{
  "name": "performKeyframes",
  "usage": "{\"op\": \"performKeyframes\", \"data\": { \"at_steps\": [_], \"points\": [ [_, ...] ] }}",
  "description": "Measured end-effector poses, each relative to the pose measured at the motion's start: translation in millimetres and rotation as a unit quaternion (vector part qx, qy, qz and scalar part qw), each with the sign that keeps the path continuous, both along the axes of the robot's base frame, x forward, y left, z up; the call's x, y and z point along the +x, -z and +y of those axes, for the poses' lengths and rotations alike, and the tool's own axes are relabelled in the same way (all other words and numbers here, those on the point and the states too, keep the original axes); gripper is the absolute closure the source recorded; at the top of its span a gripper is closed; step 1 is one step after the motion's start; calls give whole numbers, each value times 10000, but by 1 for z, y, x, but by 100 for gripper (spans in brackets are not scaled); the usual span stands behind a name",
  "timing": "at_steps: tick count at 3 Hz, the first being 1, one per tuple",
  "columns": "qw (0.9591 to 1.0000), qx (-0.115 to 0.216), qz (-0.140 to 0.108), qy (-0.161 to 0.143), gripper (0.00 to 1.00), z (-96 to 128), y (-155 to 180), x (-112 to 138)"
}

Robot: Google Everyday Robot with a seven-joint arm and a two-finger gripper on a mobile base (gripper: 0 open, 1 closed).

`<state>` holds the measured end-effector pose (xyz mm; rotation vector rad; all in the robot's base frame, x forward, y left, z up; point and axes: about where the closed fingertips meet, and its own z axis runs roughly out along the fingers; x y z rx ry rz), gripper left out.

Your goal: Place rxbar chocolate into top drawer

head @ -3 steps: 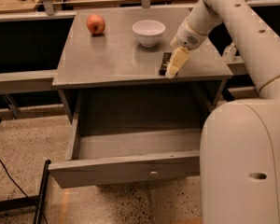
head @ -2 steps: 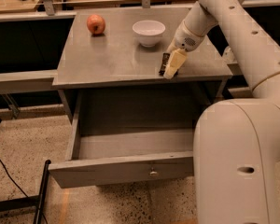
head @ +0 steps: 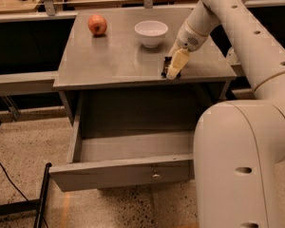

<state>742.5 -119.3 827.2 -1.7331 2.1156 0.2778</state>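
The rxbar chocolate (head: 165, 67) is a small dark bar on the grey cabinet top (head: 114, 56), close to its front edge at the right. Only its left side shows beside my gripper (head: 174, 68), which is down on the bar. The arm reaches in from the upper right. The top drawer (head: 123, 173) is pulled out below the cabinet top. Its knob (head: 155, 176) faces me and nothing shows on its bare floor (head: 133, 146). The bar sits above the drawer's far right part.
A red apple (head: 97, 24) sits at the back left of the cabinet top and a white bowl (head: 151, 32) at the back middle. My white arm and body (head: 237, 165) fill the right side. A black stand (head: 40, 198) lies on the floor at the left.
The gripper has closed most of the way while staying on the bar. The drawer, apple and bowl have not moved.
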Motion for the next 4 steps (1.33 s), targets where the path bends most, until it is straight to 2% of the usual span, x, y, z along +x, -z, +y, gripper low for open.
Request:
{"op": "performKeyframes", "data": {
  "at_steps": [1, 3, 4],
  "points": [
    [10000, 1, -1, 0, 99, 0, -4, 0],
    [10000, 2, -2, -2, 100, 0, -5, 0],
    [10000, 6, -42, -38, 100, -2, -16, -16]
  ]
}}
